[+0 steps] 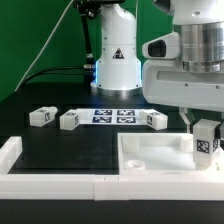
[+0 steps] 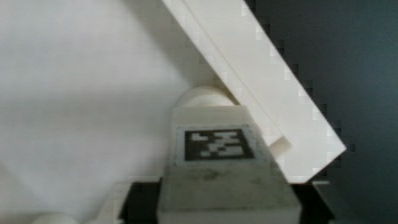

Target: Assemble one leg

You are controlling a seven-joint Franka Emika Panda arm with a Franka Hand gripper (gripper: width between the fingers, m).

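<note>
My gripper is shut on a leg, a small white block with a black-and-white tag, and holds it upright over the right part of the large white tray-like panel. In the wrist view the held leg fills the lower middle, its tag facing the camera, with dark fingers on both sides of it. The panel's raised rim runs diagonally behind the leg. Three more legs lie on the table: one, another, and a third.
The marker board lies between the loose legs. Long white border bars run along the front and the exterior view's left. The robot base stands behind.
</note>
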